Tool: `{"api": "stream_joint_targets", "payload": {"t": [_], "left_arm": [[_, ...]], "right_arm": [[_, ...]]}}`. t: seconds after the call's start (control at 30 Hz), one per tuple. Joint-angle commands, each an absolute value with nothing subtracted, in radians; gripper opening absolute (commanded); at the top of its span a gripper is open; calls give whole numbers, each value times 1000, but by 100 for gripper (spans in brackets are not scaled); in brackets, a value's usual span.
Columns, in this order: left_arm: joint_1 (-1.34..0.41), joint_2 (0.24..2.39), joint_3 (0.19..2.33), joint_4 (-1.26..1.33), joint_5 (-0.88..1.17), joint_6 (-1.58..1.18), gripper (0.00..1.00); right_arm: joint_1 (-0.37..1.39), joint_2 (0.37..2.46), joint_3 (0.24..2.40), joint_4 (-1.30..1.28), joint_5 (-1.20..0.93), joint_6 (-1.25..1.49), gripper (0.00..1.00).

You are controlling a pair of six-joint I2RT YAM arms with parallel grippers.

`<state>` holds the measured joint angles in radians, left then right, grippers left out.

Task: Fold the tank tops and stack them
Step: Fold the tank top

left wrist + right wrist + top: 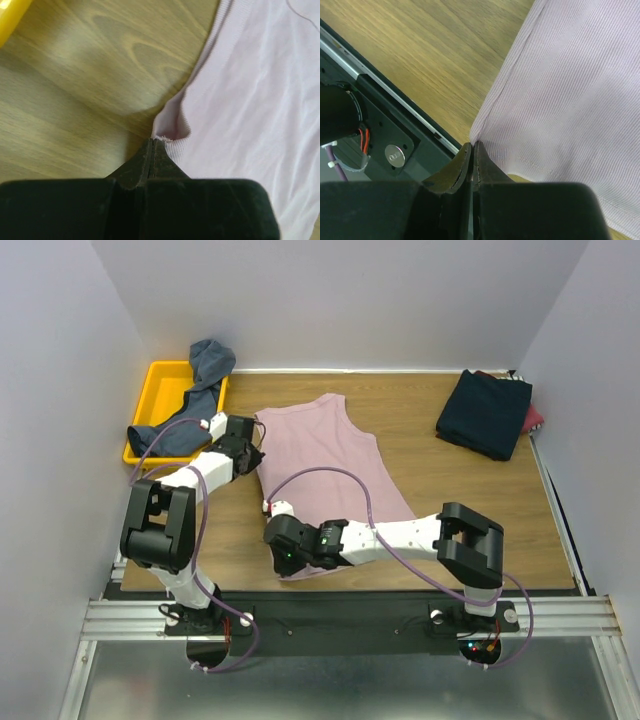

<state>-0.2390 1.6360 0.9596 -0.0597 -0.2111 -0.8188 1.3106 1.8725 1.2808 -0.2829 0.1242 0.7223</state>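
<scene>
A dusty pink tank top point(330, 455) lies spread flat on the wooden table, straps toward the back. My left gripper point(260, 450) is shut on its ribbed left edge near the shoulder; in the left wrist view the closed fingertips point(152, 141) pinch a small fold of the pink ribbing point(172, 132). My right gripper point(284, 568) is shut on the near left hem corner, and the right wrist view shows that gripper point(472, 145) pinching the pink cloth point(570, 85). A slate blue-grey tank top point(200, 390) lies crumpled in the tray. A folded dark navy tank top point(485, 412) lies on a red one point(535, 420).
The yellow plastic tray point(160, 370) stands at the back left, close to my left arm. The navy and red pile is at the back right by the wall. The black base rail point(380, 85) runs just beside my right fingertips at the table's near edge.
</scene>
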Motion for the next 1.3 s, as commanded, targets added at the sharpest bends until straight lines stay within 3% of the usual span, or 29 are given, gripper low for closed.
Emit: {"api": "stream_joint_targets", "payload": {"t": [0.0, 0.73, 1.27], "left_arm": [[-279, 1641, 1046, -58, -236, -842, 0], [-449, 1887, 1345, -138, -281, -885, 0], [-495, 1940, 1404, -161, -302, -879, 0]], "right_arm": [[1315, 1813, 1276, -256, 153, 727, 0], [1195, 1514, 898, -256, 287, 799, 1], [1167, 1416, 801, -259, 356, 824, 2]]}}
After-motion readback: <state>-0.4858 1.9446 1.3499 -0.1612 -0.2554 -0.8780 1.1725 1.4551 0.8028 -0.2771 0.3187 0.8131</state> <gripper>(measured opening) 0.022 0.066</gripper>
